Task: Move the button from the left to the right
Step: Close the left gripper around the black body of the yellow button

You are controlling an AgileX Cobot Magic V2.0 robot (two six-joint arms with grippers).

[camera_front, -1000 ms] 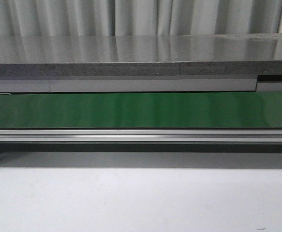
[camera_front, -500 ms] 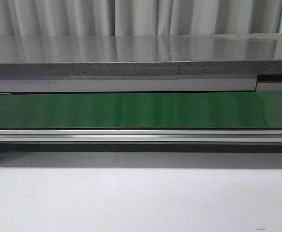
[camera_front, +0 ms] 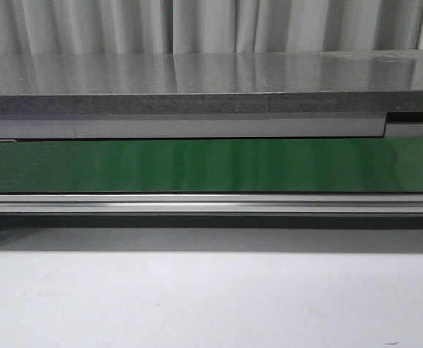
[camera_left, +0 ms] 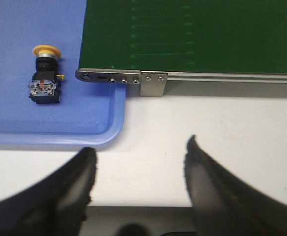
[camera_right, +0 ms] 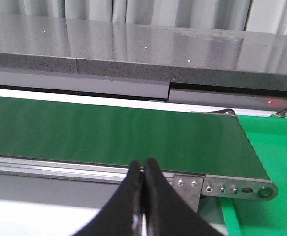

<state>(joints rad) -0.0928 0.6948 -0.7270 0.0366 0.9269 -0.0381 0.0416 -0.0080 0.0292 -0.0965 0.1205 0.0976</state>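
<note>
The button (camera_left: pixel 45 74) lies on its side on the blue tray (camera_left: pixel 15 123), its yellow cap pointing away from the left gripper (camera_left: pixel 138 162) and its black body nearer to it. It is close to the end of the green conveyor belt (camera_left: pixel 202 34) and its metal end bracket (camera_left: pixel 118 77), but it does not touch the bracket. Nothing holds it.

In the front view nothing has changed during the last second: the belt (camera_front: pixel 211 165), the rail below it and the white counter (camera_front: pixel 211 297) look the same, and no arm has entered. So you can judge that the task has hardly begun; the button is not yet picked.

The left gripper's fingers (camera_left: pixel 74 182) are wide apart and empty, above the counter just beside the tray corner. The right gripper (camera_right: pixel 143 187) has its fingers pressed together with nothing between them.

Only the left wrist view shows you the button and tray. Only the right wrist view shows the belt's other end and a green surface (camera_right: pixel 276 162) beside it, probably the place to put the button. The front view shows neither.
</note>
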